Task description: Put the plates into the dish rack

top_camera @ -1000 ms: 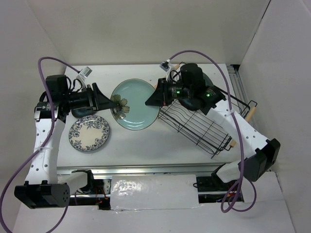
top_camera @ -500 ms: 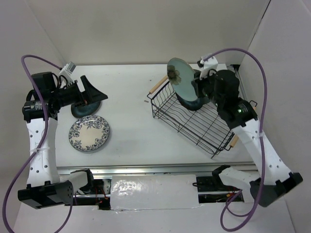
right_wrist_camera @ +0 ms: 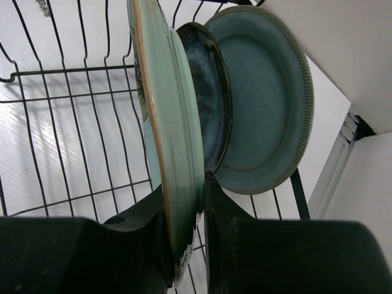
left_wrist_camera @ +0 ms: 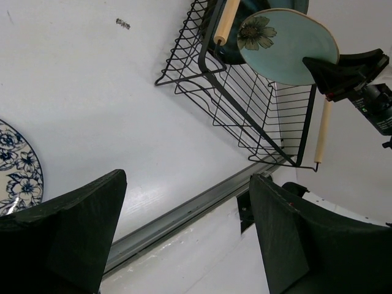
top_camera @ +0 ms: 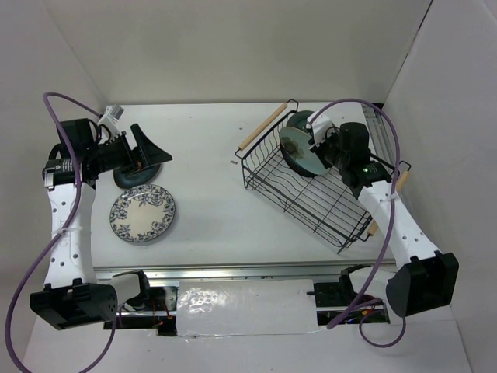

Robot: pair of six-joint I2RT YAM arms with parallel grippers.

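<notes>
Top external shows right claw (top_camera: 309,149) pinching mint plate (top_camera: 293,148) upright in dish rack (top_camera: 330,208), left claw (top_camera: 149,159) spread wide.

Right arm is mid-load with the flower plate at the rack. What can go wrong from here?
1. The right gripper pinches the mint flower plate by its rim, close to the navy plate; any sideways drift may knock the two together.
2. Whether its lower edge sits between the dish rack wires is not visible; releasing early might let it tip.
3. The blue floral plate lies flat, so a rim grasp may slip.
</notes>
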